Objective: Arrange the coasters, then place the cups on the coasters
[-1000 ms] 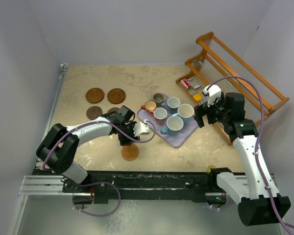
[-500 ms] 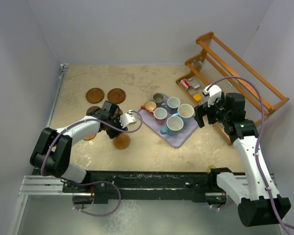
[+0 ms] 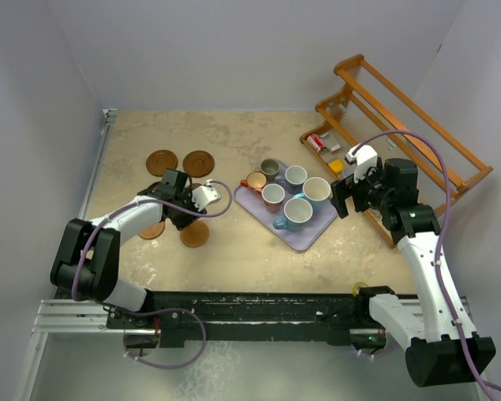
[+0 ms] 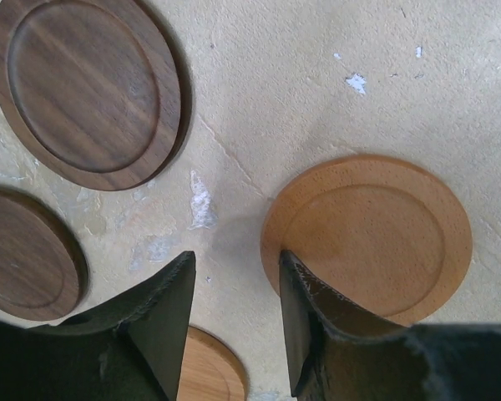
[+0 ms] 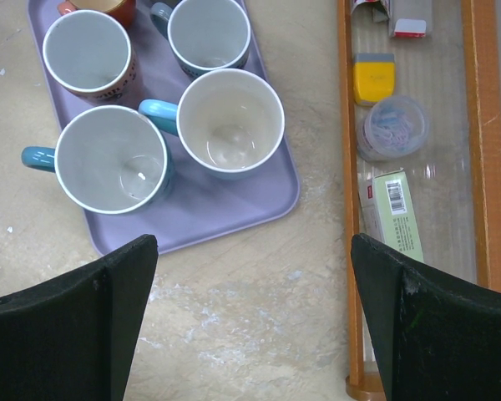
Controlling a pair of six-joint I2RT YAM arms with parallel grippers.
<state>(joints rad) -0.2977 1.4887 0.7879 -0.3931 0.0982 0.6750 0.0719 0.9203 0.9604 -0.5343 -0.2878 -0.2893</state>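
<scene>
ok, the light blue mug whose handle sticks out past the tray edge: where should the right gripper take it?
Probably the rim, from straight above: one finger inside the light blue mug, one outside, on the side facing the bare strip of tray. It stands upright, mouth open; the pinkish-red mug and the second blue mug crowd its other sides.

My coasters lie left, my cups bunch centre-right.
I see brown and orange-brown discs lying flat, two far, the rest nearer; all six mugs stand upright, close together, the light blue pair nearest.
</scene>
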